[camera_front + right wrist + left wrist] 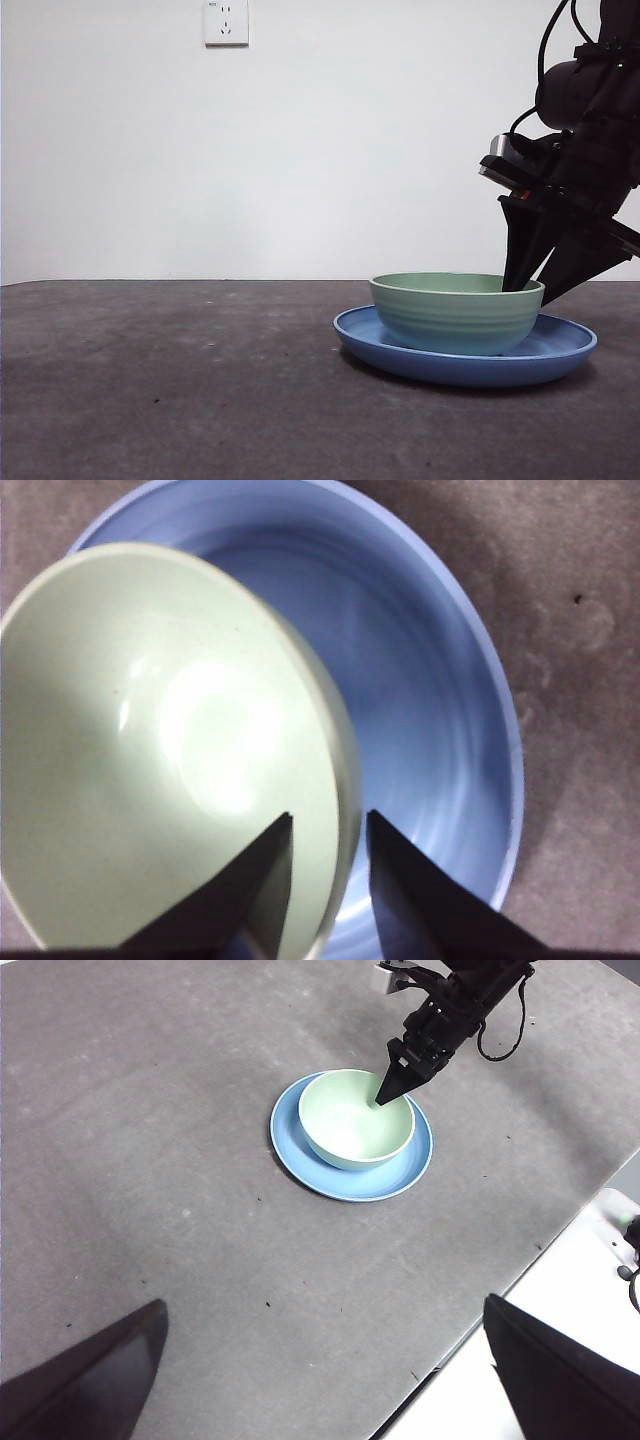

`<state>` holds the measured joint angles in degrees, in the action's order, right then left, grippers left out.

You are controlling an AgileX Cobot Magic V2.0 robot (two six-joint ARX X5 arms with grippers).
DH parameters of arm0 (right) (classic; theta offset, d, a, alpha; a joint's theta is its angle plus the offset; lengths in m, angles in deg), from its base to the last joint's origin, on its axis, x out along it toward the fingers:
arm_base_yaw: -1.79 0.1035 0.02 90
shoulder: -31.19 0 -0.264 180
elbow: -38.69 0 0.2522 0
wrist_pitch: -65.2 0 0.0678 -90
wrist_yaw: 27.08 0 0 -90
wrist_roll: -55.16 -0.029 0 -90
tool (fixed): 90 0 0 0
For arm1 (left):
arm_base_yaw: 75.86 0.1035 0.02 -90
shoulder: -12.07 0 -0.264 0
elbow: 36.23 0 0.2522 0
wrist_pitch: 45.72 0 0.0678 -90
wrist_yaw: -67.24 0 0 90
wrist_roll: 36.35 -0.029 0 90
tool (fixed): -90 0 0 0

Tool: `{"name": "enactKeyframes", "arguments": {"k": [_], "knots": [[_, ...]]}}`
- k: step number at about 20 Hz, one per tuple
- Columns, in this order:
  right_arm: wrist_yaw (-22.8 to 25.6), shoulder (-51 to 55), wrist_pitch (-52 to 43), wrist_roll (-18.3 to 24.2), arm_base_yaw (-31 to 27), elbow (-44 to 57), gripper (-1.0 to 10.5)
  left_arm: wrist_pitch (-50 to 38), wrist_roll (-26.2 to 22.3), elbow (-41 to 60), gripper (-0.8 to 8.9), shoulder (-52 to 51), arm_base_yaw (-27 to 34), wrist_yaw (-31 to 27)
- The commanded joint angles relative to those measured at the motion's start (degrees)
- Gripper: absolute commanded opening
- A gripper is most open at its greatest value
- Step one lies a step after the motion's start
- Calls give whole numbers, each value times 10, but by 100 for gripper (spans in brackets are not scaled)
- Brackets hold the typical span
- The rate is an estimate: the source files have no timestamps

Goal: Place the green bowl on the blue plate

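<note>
The green bowl sits upright inside the blue plate, a little off the plate's middle. My right gripper reaches down from the upper right and straddles the bowl's rim. One jaw is inside the bowl and the other outside, over the plate. The jaws are nearly shut, with the rim between them. My left gripper hangs high above the table, well away from both dishes. It is open with nothing in it.
The dishes rest on a grey matte tabletop. In the left wrist view the table's edge runs diagonally, with a white surface beyond it. A wall outlet sits on the white back wall.
</note>
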<state>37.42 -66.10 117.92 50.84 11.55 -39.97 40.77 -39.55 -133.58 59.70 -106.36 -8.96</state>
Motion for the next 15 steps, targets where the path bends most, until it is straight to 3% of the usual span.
{"name": "enactKeyframes", "arguments": {"k": [1, 3, 4, 11, 15], "knots": [[0, -11, 0, 5, 2, -8, 318, -3, -6, -7, 500, 3, -2, 1], [0, -9, 7, 5, -3, -8, 529, -3, -6, -7, 500, 3, -2, 2], [0, -5, 14, 7, -8, -8, 547, -3, -6, -7, 500, 3, -2, 2], [-16, 49, 73, 33, -66, -8, 542, -4, -7, -7, 500, 3, -2, 1], [14, 43, 78, 33, -71, -7, 459, -7, -7, -7, 500, 3, -2, 1]]}}
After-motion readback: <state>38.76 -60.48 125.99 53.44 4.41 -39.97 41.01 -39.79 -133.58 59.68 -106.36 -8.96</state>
